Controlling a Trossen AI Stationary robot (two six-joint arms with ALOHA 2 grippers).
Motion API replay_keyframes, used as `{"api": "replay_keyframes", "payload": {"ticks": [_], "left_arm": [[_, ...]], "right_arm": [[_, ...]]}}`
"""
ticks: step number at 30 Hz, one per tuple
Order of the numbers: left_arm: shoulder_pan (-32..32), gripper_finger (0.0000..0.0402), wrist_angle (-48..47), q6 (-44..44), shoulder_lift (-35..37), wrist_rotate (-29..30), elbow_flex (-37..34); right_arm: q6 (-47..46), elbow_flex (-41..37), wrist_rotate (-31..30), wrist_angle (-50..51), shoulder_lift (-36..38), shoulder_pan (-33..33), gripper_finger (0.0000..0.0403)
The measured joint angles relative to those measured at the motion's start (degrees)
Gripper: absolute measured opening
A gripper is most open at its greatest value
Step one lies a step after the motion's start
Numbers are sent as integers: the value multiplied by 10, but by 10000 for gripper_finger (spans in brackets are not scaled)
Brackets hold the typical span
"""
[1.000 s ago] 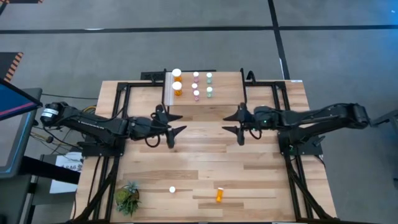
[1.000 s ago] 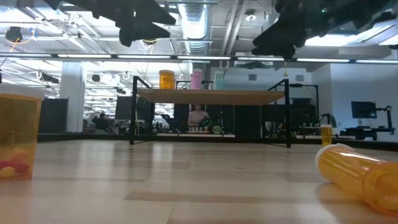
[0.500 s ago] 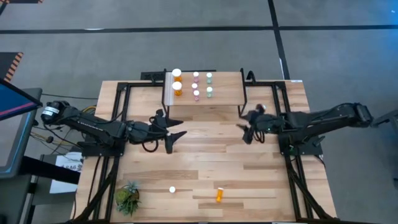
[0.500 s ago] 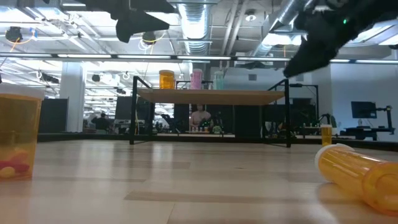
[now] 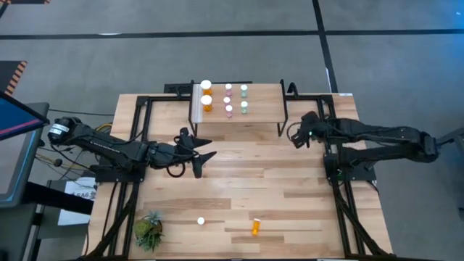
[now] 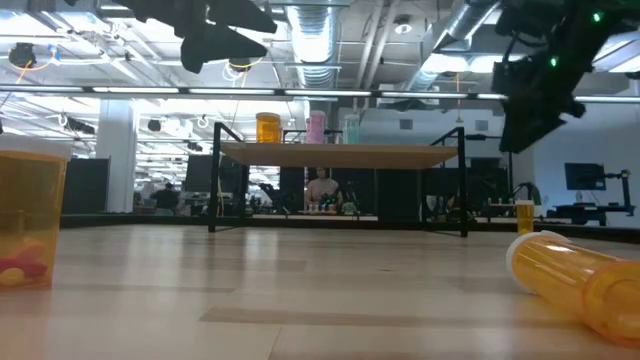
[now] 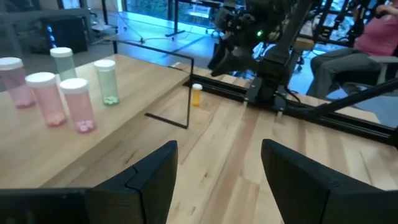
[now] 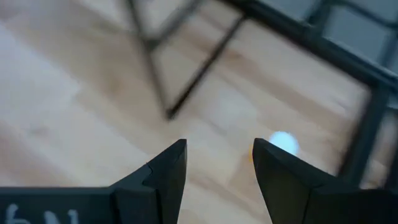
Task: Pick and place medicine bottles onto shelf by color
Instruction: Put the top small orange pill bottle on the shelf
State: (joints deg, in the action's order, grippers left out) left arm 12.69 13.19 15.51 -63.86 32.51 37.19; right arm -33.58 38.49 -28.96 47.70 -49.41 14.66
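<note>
right wrist view: small orange white-capped bottle (image 8: 281, 144) on light wood counter (image 8: 56, 112) ahead of right pincer (image 8: 217, 163), fingers apart, empty; unseen from above. left pincer (image 5: 201, 160) apart, empty.

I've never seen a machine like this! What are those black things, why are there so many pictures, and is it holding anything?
They are two robot arms at a wooden table. One camera looks down from above, one sits low on the table, and one rides on each wrist. Each arm ends in a two-finger tool. The left tool hangs open over the middle of the table; the right tool is open by the corner of the shelf. Both are empty. Seven medicine bottles stand on the shelf. On the table there are an orange bottle lying down, another bottle standing, and a little plant.
</note>
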Motion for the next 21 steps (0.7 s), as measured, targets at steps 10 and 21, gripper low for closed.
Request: {"api": "replay_keyframes", "payload": {"ticks": [10, 21], "left_arm": [[0, 220, 0, 0, 0, 18, 0], [0, 220, -9, 0, 0, 12, 0]], "right_arm": [[143, 140, 132, 141, -44, 138, 205], [278, 102, 298, 103, -132, 327, 201]]}}
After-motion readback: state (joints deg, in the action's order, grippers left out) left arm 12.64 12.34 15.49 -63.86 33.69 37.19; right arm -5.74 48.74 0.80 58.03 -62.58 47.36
